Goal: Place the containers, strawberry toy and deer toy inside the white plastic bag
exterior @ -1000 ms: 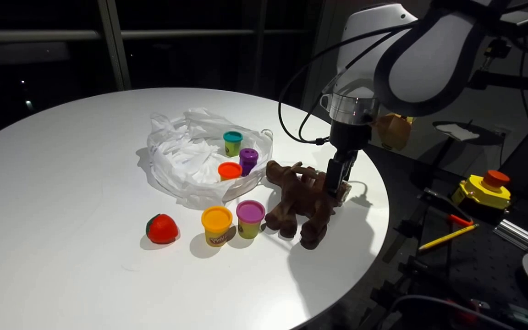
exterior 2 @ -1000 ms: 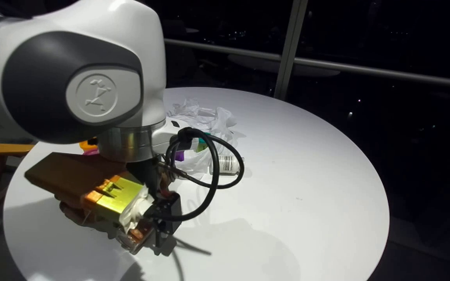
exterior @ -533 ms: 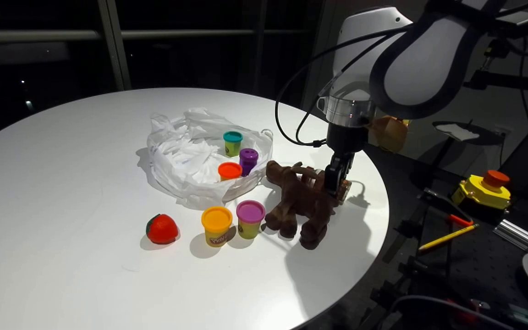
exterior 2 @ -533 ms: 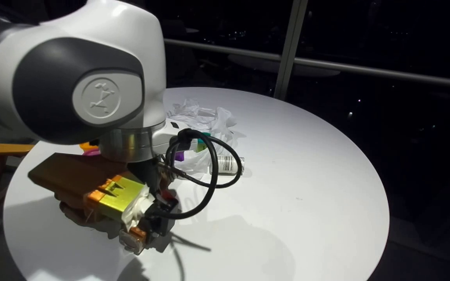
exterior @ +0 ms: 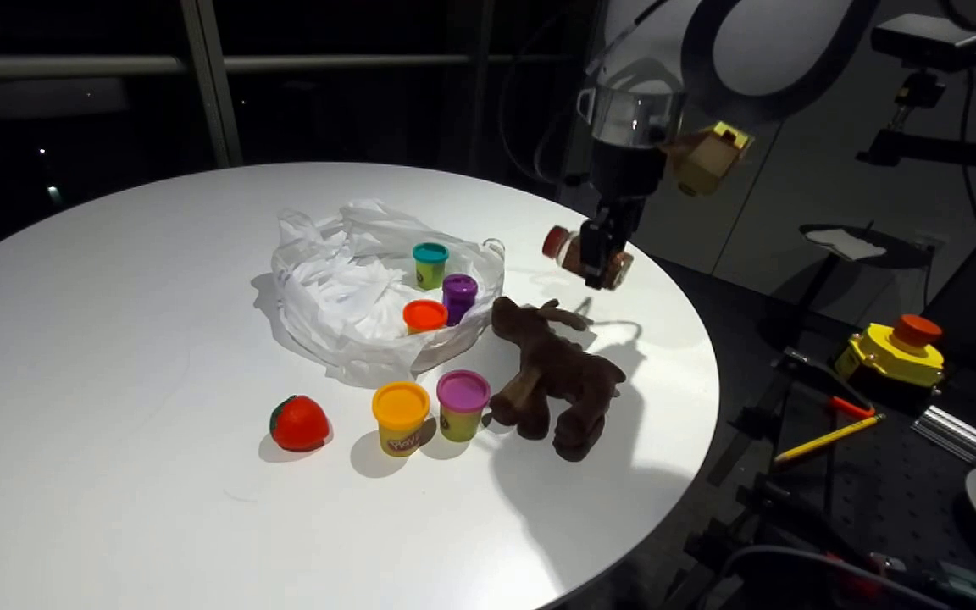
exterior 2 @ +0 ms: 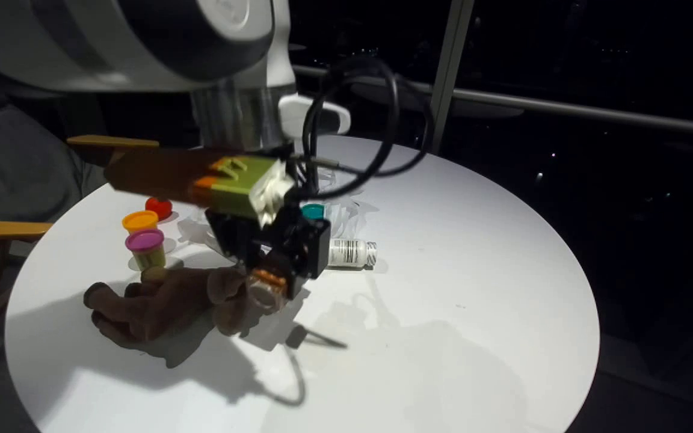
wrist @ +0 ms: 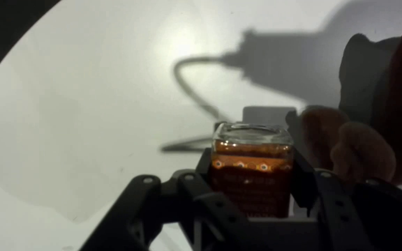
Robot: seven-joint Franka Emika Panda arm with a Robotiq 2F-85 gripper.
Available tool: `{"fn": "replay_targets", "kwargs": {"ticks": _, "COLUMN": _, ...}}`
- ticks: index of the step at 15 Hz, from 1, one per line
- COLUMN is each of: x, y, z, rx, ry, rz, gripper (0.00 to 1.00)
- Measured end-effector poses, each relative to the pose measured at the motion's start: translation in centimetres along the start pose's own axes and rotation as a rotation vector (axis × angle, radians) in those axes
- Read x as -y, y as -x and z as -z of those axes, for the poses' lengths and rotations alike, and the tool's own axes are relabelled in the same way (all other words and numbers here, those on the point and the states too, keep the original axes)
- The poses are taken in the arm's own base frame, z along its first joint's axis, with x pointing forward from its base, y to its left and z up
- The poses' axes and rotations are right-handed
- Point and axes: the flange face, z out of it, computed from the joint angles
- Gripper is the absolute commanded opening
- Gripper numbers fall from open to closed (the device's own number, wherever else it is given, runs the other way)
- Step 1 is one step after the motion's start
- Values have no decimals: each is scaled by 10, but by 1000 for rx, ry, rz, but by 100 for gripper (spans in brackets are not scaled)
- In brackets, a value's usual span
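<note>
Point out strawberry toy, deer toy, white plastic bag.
Strawberry toy (exterior: pixel 302 424), in an exterior view: middle of its red body.
Deer toy (exterior: pixel 562 370), in an exterior view: brown torso.
White plastic bag (exterior: pixel 359 352), in an exterior view: near side wall.

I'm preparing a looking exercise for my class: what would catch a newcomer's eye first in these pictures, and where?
Probably the red-capped jar gripped between the fingers, up above the white table. Next, in an exterior view, the bright red strawberry toy on the tabletop, left of the yellow-orange tub. Then perhaps the dark brown deer toy, lying beside the crumpled white plastic bag.
</note>
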Motion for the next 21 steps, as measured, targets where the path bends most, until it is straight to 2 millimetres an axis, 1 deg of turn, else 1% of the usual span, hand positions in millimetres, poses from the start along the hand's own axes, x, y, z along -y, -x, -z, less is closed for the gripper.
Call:
{"fn": "replay_targets", "kwargs": {"ticks": 2, "x": -5, "y": -17, "z": 42, "rx": -51, "ry": 90, "rz": 4, "gripper": 26}}
{"fn": "replay_targets", "kwargs": {"ticks": 3, "x": -1, "y": -25, "z": 61, "rx": -74, "ry": 123, "rz": 10, "gripper": 26}}
{"fn": "replay_targets", "kwargs": {"ticks": 4, "x": 7, "y": -33, "z": 75, "rx": -95, "ry": 140, "rz": 19, "gripper": 26}}
{"fn": "replay_targets", "kwargs": {"ticks": 5, "x": 19, "y": -41, "z": 84, "rx": -114, "ry": 142, "rz": 28, "gripper": 26}}
{"fn": "replay_targets", "kwargs": {"ticks": 6, "x": 33, "y": -49, "z": 89, "rx": -131, "ry": 139, "rz": 41, "gripper": 26}}
{"fn": "replay_targets", "kwargs": {"ticks": 7, "x": 50, "y": -57, "z": 88, "rx": -140, "ry": 134, "rz": 53, "gripper": 26}}
{"fn": "replay_targets", "kwargs": {"ticks": 8, "x": 68, "y": -64, "z": 83, "rx": -141, "ry": 128, "rz": 61, "gripper": 26}}
{"fn": "replay_targets", "kwargs": {"ticks": 10, "x": 102, "y": -80, "z": 63, "rx": -132, "ry": 115, "rz": 74, "gripper": 26}}
{"fn": "replay_targets", "kwargs": {"ticks": 13, "x": 142, "y": -108, "z": 27, "rx": -130, "ry": 97, "rz": 98, "gripper": 26}}
{"fn": "replay_targets", "kwargs": {"ticks": 15, "x": 160, "y": -130, "z": 10, "rx": -141, "ry": 94, "rz": 114, "gripper": 26}}
{"fn": "replay_targets", "kwargs": {"ticks": 16, "x": 166, "y": -140, "z": 5, "rx": -148, "ry": 95, "rz": 116, "gripper": 26}}
{"fn": "replay_targets", "kwargs": {"ticks": 19, "x": 177, "y": -171, "z": -2, "rx": -182, "ry": 100, "rz": 112, "gripper": 26}}
{"fn": "replay_targets", "kwargs": {"ticks": 21, "x": 181, "y": -186, "z": -4, "rx": -202, "ry": 101, "rz": 104, "gripper": 26}}
